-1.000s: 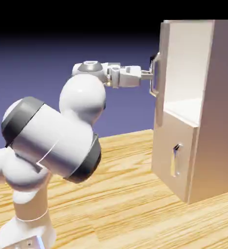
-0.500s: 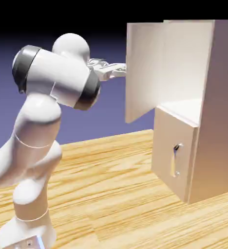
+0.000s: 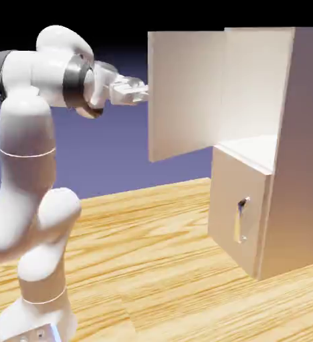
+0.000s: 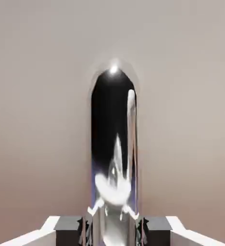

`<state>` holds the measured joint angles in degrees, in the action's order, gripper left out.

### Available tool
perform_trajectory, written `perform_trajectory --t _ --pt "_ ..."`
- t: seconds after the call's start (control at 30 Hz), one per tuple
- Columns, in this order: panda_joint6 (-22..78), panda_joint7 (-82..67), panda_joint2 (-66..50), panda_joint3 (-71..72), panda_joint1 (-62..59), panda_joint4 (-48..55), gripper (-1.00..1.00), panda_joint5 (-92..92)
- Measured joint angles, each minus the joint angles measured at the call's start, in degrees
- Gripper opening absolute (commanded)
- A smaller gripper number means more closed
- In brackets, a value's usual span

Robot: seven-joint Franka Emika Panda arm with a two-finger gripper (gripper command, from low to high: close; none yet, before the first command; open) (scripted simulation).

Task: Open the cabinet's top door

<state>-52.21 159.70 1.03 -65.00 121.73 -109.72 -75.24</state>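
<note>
- In the exterior view, at the left, the white arm (image 3: pixel 29 133) rises and bends over toward the gripper (image 3: pixel 144 93), which reaches right to the far side of the top door (image 3: pixel 186 97), near its free edge;
- in the hand view, the left fingertip (image 4: pixel 71 231) lies against one side of the silver handle (image 4: pixel 115 192); the jaws stand narrow, closed on that shiny bar between them; the right fingertip (image 4: pixel 155 231) lies against its other side;
- right of the jaws in the exterior view, the top door stands swung out from the cabinet (image 3: pixel 296 160), upright, with the pale inside of the upper compartment (image 3: pixel 253 93) showing beyond it;
- below and right of the jaws, the lower door (image 3: pixel 229 187) sits closed, its small handle (image 3: pixel 241 219) well apart from them; the wooden table (image 3: pixel 139 267) lies beneath.
</note>
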Motion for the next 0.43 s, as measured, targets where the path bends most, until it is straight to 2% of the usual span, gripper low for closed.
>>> perform_trajectory --t 0.4,0.43 --pt "-2.87 -7.79 -24.92 2.13 -14.58 16.31 -1.00 16.89" --pt "-2.61 -8.30 -26.07 2.35 -15.46 17.40 1.00 17.59"
